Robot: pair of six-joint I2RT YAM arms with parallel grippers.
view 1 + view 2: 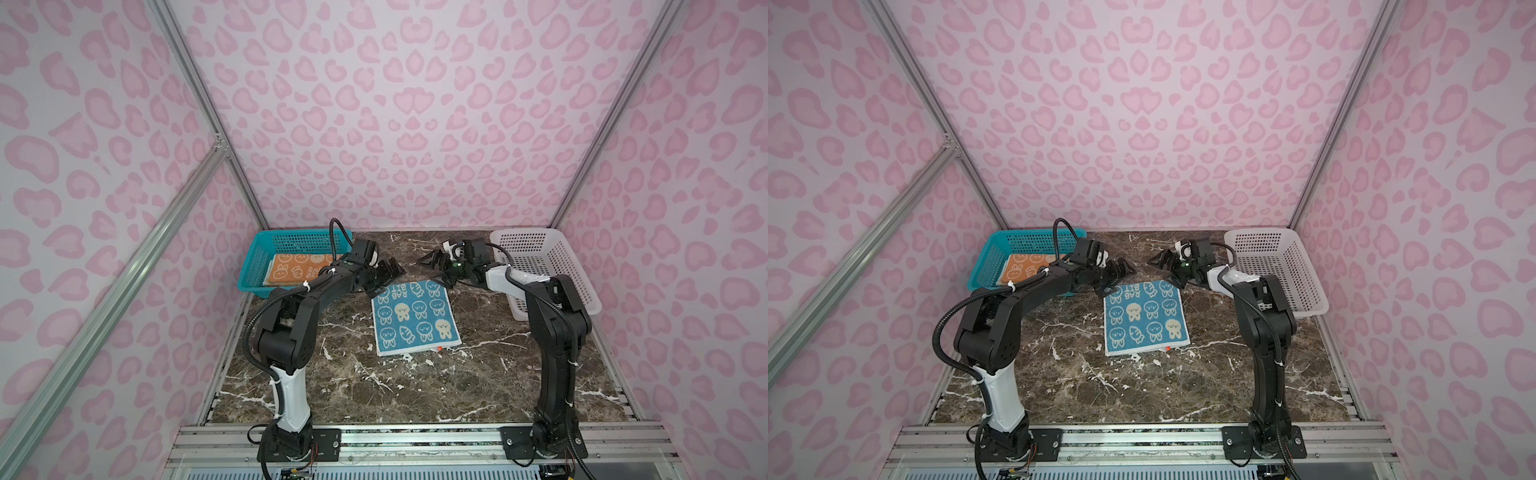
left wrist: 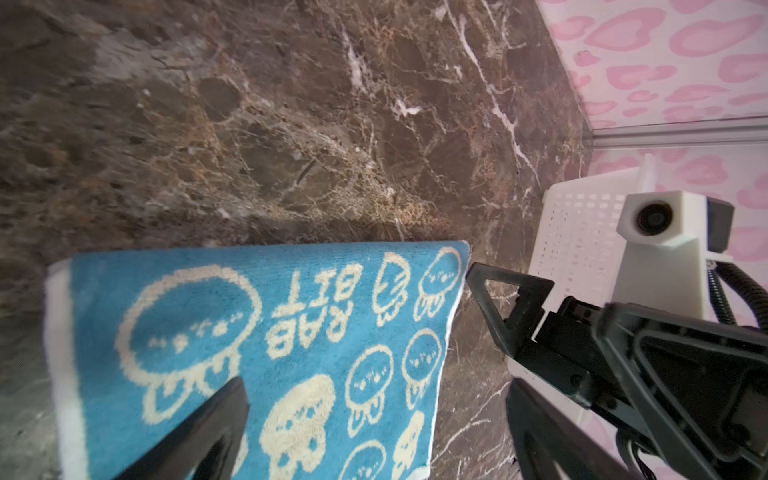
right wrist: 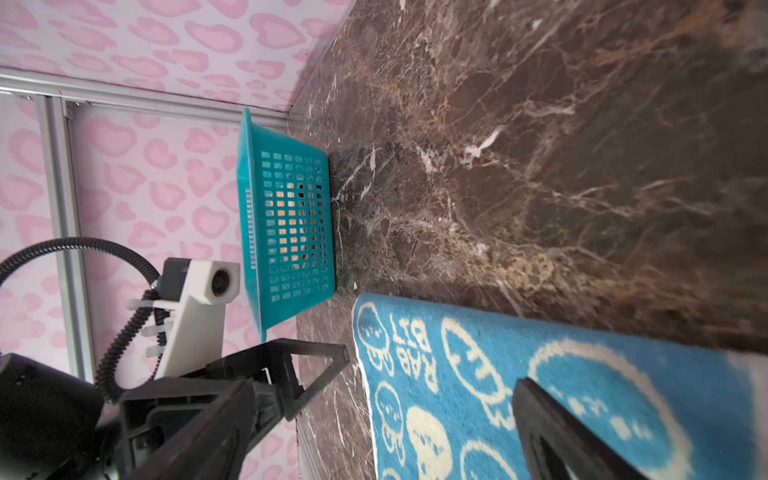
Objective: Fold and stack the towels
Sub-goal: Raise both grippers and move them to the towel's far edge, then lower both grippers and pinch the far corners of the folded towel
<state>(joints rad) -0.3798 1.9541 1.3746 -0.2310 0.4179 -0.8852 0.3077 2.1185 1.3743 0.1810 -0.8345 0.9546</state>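
Both sets of jaws stand wide and empty. The left gripper (image 1: 387,272) and right gripper (image 1: 434,268) hang at the far corners of the blue towel (image 1: 415,318), which lies flat mid-table (image 1: 374,395). An orange towel (image 1: 297,268) sits folded in the teal basket (image 1: 266,245). The blue fold looks about to begin: next, lower, pinch both corners, and draw them to the near edge.

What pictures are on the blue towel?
The blue square terry towel shows cream rabbit faces, carrots and RABBIT lettering; clearest in a top view.
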